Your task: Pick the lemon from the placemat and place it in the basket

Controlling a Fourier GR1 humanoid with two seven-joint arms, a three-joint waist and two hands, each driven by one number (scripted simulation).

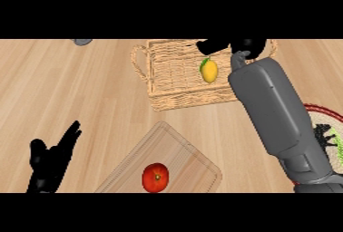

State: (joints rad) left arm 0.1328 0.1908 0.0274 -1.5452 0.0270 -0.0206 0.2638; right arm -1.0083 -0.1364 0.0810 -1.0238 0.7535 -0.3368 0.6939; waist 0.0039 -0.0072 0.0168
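- The lemon (pixel 209 70) lies inside the woven basket (pixel 167 97), near the middle of its width, resting on the basket floor with its long axis running roughly up and down in the head view. It is yellow with a greenish tip at its top end.
- The right robot hand (pixel 231 45) is above the basket's far right corner, just beyond the lemon and apart from it. It is black, and I cannot tell from here whether its fingers are spread or curled; nothing appears to be held in it.
- The right grey forearm (pixel 275 108) stretches from the lower right edge up across the tabletop (pixel 67 90) to the basket, covering the basket's right rim.
- The placemat (pixel 328 131) peeks out at the right edge, mostly hidden behind that forearm: a round mat with a dark red border and a pale, green-tinged middle.
- The left robot hand (pixel 52 158) is at the lower left, released, fingers straight and pointing up, resting near the edge and holding nothing.
- A wooden cutting board (pixel 181 149) lies tilted at the bottom centre, well apart from the basket, with a red tomato (pixel 155 177) sitting on its near part.
- A small grey object (pixel 82 41) shows at the far left of the tabletop's top edge, too cut off to identify.
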